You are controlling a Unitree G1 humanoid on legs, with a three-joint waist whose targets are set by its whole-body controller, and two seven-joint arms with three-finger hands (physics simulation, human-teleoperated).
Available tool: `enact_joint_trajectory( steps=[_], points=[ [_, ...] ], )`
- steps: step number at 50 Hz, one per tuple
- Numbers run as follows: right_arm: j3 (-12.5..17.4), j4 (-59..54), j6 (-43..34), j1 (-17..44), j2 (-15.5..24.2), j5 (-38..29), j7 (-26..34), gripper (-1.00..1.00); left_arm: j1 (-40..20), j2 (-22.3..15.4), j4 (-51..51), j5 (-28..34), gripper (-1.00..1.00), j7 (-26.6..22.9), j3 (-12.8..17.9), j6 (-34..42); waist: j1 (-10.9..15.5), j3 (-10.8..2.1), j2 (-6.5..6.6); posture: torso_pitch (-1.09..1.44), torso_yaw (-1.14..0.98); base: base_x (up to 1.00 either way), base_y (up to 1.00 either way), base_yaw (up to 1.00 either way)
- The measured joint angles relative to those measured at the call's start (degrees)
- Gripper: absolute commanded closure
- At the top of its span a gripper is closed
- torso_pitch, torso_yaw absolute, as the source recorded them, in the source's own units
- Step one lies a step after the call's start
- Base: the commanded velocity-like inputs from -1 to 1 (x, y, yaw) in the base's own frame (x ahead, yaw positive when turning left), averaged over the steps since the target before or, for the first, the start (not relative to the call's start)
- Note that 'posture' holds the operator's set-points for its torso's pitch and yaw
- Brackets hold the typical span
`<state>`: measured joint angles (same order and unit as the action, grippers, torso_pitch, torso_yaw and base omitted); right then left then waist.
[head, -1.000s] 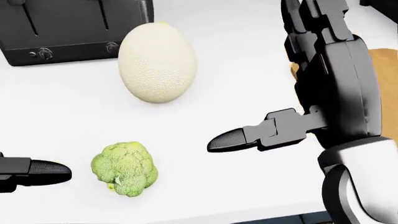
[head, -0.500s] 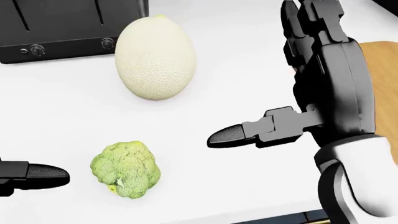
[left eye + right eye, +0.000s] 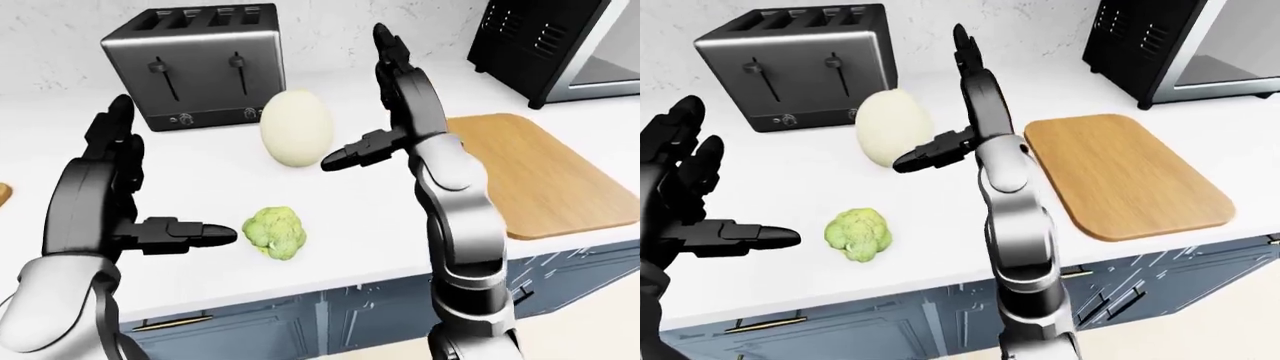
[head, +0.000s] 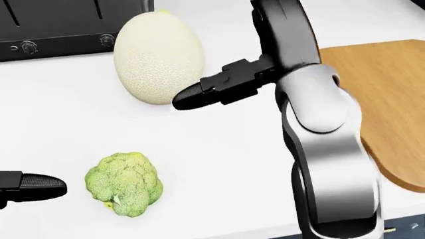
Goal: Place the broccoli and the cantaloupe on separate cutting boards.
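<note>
Looking through my left eye, I saw my left hand (image 3: 110,187) spread wide with nothing in it, its thumb pointing at the broccoli (image 3: 275,232) just beside it on the white counter (image 3: 340,225). My right hand (image 3: 395,97) was wide open too, standing up tall just right of the cantaloupe (image 3: 295,138). I could not tell if its thumb touched the melon. A black toaster (image 3: 195,64) stood up and to the left of the cantaloupe.

From my head view, the cantaloupe sat at the top and the broccoli at the bottom left, well apart. My left thumb tip (image 4: 36,186) was near the broccoli, not touching.

Through my right eye, a bare wooden cutting board (image 3: 1125,176) lay on the counter, right of my right arm. A black oven (image 3: 1180,45) sat at the top right.
</note>
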<state>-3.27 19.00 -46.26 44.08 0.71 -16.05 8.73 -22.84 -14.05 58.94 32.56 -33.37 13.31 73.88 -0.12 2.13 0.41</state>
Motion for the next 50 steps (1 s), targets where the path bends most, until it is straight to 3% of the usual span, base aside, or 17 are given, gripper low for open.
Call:
enact_joint_trajectory(
  steps=[15,25,28,32,41,50],
  points=[
    [0.67,-21.14,6.43,10.11,-1.89,-2.53,-2.23,-1.0,0.31,1.55,-0.11,2.75,-1.0,-3.29,1.29,-1.57,-0.04,0.27,0.25,0.0,0.0,0.0,0.0,0.0],
    [0.42,-32.83,11.88,15.14,-3.24,-2.24,-3.16,-1.0,1.07,0.55,-0.17,-0.62,-1.0,-0.46,1.22,-1.26,-0.03,0.14,0.37,0.0,0.0,0.0,0.0,0.0],
    [-0.09,-31.99,11.84,14.13,-4.06,-2.31,-3.4,-1.0,1.23,0.49,0.01,-1.01,-1.0,-0.27,1.56,-1.43,0.05,0.22,0.35,0.0,0.0,0.0,0.0,0.0],
    [0.29,-41.58,17.01,15.81,-4.63,-1.76,-5.43,-1.0,1.44,0.76,-0.12,-1.06,-1.0,-0.34,1.51,-1.75,0.03,-0.06,0.5,0.0,0.0,0.0,0.0,0.0],
    [0.42,-50.82,22.63,16.55,-5.3,-1.76,-8.53,-1.0,1.53,1.55,-0.17,0.72,-1.0,-2.39,2.47,-2.49,0.08,0.1,0.58,0.0,0.0,0.0,0.0,0.0],
    [2.21,-68.5,32.34,23.58,-4.35,0.18,-10.9,-1.0,1.89,2.14,-0.04,1.82,-1.0,-3.18,2.29,-3.1,-0.11,-0.18,0.66,0.0,0.0,0.0,0.0,0.0]
  ],
)
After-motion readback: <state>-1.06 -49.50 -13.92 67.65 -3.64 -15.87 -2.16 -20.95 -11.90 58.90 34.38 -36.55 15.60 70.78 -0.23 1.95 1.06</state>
